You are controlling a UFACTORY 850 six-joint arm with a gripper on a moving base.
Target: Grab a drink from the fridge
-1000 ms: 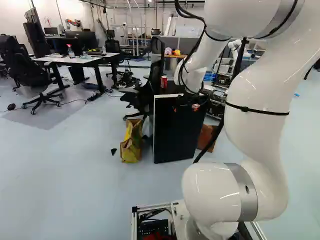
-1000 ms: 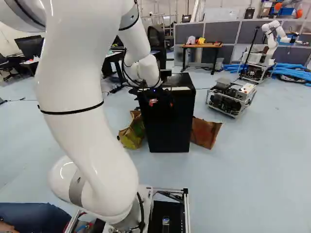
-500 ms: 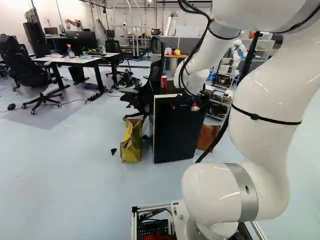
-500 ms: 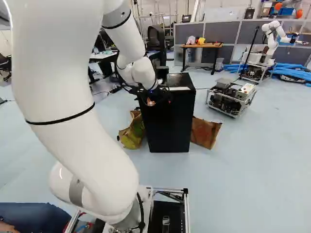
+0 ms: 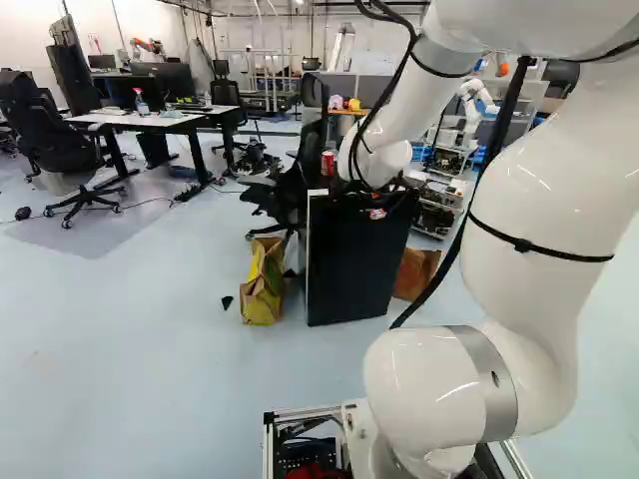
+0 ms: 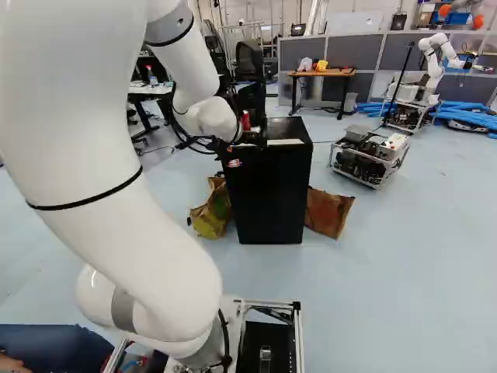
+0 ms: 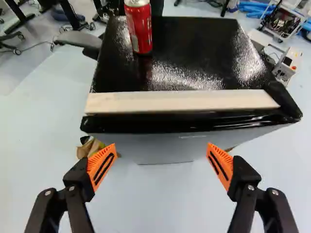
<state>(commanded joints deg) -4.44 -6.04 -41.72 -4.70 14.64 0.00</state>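
bright, even room light, speckled glare across the glossy black fridge top (image 7: 194, 53), thin glints on the arm (image 5: 529, 200)

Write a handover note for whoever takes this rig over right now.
End effector: open, holding nothing, just in front of the black fridge's top front edge.
Job's things: the fridge stands ahead, its door apparently closed. One red can stands upright on its top; no drink inside is visible.
Around it: paper bags on the floor to either side.
Done: arm is at the fridge; no drink gripped.
Left: probably open the door, take a drink, without knocking the can.
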